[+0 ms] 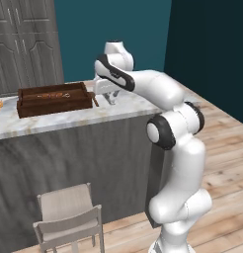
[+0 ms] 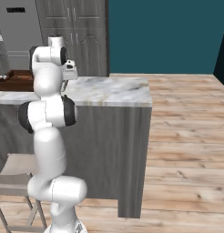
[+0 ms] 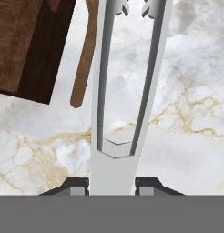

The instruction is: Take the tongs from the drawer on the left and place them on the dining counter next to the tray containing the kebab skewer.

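The robot is at the placing step: the tongs (image 3: 125, 91) are out of the drawer and hang in the gripper (image 3: 112, 184) over the marble bench (image 3: 186, 113), just beside the tray (image 3: 27, 45). In the hand view the two dark fingers (image 3: 77, 185) sit at the bottom centre of the frame, one on each side of the tongs' joined end, pinching it between them. From there the tongs run straight up the middle of the frame, their two slim light-grey arms spreading slightly and ending in small scalloped tips at the top edge. The metal looks smooth and plain, with a small faceted hinge piece where the arms meet. A dark brown corner of the tray fills the upper left of that frame, and a thin brown handle-like piece juts out beside it, between tray and tongs. In the left base view the tray sits at centre left on the bench top, with the kebab skewer (image 1: 53, 95) lying inside it, and the gripper hangs just to its right. Whether the tongs already touch the marble cannot be told. Judging from this, the next move calls for lowering the tongs flat onto the bare marble, keeping clear of the tray wall and the brown piece, then spreading the fingers and lifting away.
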Robot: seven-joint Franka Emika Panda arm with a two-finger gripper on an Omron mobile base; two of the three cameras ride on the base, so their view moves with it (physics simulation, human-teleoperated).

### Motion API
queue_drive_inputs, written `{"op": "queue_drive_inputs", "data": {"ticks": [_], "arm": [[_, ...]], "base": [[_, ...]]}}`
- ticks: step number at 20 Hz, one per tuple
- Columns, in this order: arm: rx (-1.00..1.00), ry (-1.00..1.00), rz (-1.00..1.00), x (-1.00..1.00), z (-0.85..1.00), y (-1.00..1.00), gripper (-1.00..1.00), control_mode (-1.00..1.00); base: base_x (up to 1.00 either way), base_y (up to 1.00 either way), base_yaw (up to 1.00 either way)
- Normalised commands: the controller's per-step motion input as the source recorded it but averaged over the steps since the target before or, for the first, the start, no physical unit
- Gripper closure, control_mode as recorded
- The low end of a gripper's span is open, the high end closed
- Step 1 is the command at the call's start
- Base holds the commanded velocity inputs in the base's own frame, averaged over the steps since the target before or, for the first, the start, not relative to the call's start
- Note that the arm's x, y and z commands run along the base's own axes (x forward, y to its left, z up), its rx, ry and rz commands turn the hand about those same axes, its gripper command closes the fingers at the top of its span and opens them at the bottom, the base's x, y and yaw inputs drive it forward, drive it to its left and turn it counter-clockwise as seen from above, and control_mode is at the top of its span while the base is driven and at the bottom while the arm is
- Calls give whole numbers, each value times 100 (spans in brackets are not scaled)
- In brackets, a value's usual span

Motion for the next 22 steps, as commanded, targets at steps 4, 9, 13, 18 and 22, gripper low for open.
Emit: {"op": "queue_drive_inputs", "data": {"ticks": [4,9,13,18,22], "arm": [[-5,16,-6,28,-10,3,100,-100],[-1,11,-4,21,-7,4,100,-100],[0,1,-1,4,-14,6,100,-100],[0,0,0,0,-10,0,100,-100],[0,0,0,0,0,0,100,-100]], "base": [[0,0,0],[0,0,0],[0,0,0],[0,0,0],[0,0,0]]}}
